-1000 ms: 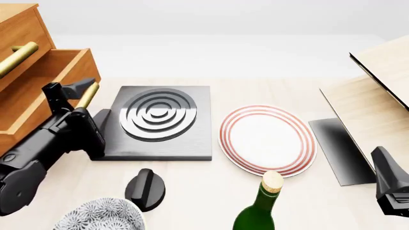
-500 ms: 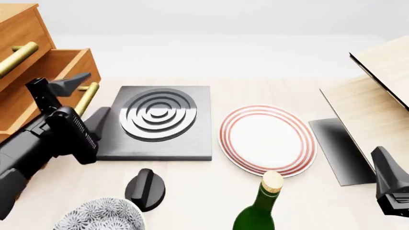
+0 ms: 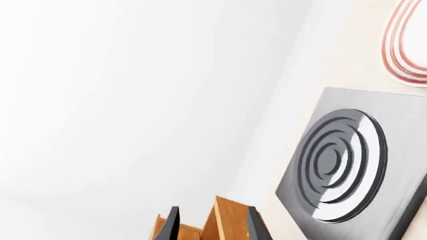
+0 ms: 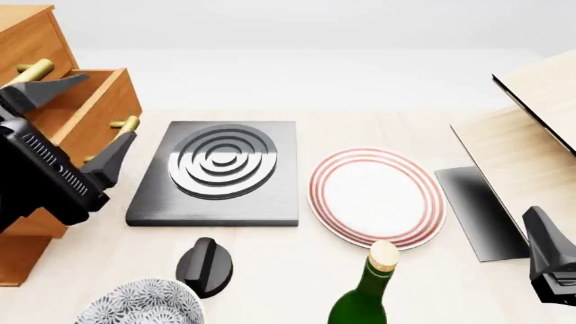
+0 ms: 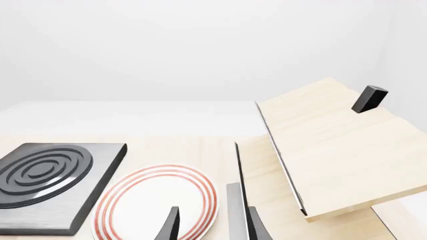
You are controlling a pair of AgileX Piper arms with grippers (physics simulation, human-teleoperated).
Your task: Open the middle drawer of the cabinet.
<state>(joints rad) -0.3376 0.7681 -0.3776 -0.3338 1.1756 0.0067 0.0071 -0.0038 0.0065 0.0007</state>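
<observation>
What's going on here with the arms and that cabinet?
The cabinet stands at the table's left edge with its middle drawer pulled out. The left claw is open, fingers spread beside the drawer front, gripping nothing. The drawer's brass handle shows only in part behind a finger. The right claw is open too, idling to the right of the plate, far from the cabinet.

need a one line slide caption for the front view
Left pincer open beside the pulled-out middle drawer of the cabinet, with hob and plate alongside.
</observation>
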